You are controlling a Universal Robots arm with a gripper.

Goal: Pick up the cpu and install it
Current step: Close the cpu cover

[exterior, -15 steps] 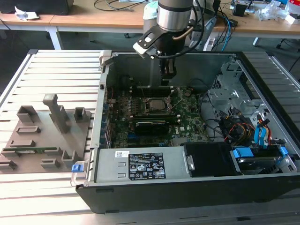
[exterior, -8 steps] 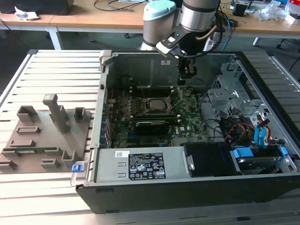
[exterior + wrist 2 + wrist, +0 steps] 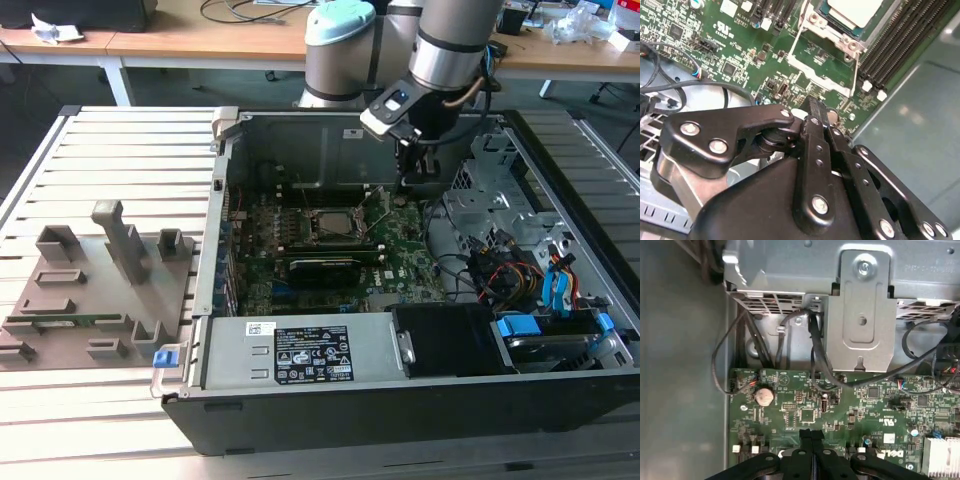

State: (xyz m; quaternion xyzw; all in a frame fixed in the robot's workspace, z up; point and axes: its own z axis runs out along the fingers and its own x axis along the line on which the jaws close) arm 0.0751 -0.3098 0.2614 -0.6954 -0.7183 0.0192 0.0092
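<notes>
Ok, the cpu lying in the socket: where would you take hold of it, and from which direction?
By two opposite rim edges, coming straight down from above. The cpu is thin and lies flat, top up, in the socket, so a side approach would probably hit the socket's metal frame. The gripper is shut, so it would need opening first.

Small square cpu (image 3: pixel 850 7), pale silvery top, lying flat and level inside the metal-framed socket (image 3: pixel 812 20) on the green motherboard (image 3: pixel 740 50)
</notes>
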